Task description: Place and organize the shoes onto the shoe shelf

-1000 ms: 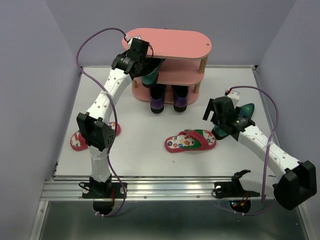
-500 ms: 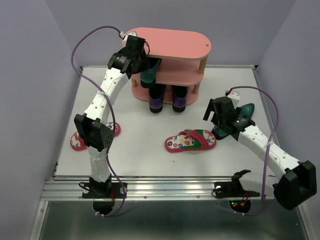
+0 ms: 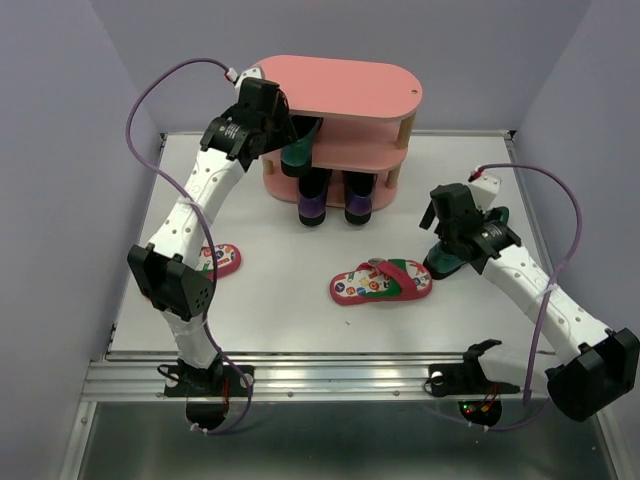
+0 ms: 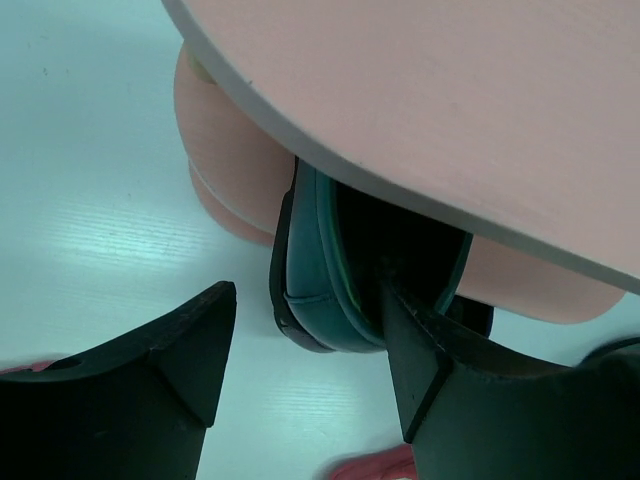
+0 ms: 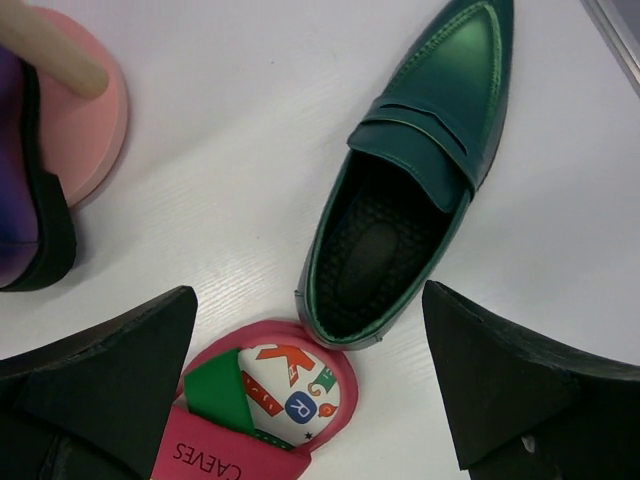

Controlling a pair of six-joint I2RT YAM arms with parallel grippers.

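Two red flip-flops are laid on the table [image 3: 290,310]: centre flip-flop [image 3: 380,282], left flip-flop [image 3: 222,260]. Right gripper [image 5: 308,305] is spread wide over floor green loafer [image 5: 420,170]. Purple loafers [image 3: 315,200] are stood at the bottom of the shoe shelf [image 3: 350,85]. Shelved green loafer [image 4: 320,230] is tucked on the middle tier, and left gripper [image 4: 305,300] is opened wide at its heel.

Pale lavender walls [image 3: 60,120], white tabletop [image 3: 280,260], metal rail [image 3: 330,380] along near edge

The green loafer [image 5: 410,190] has a glossy, smooth upper. The pink boards of the shoe shelf [image 3: 340,85] look matt; its post [image 5: 50,45] is pale bare wood. The bench [image 5: 230,120] is white and faintly grained, with a ribbed metal rail [image 3: 330,375] along its near edge. The fingers [image 5: 100,380] are matt black plastic.
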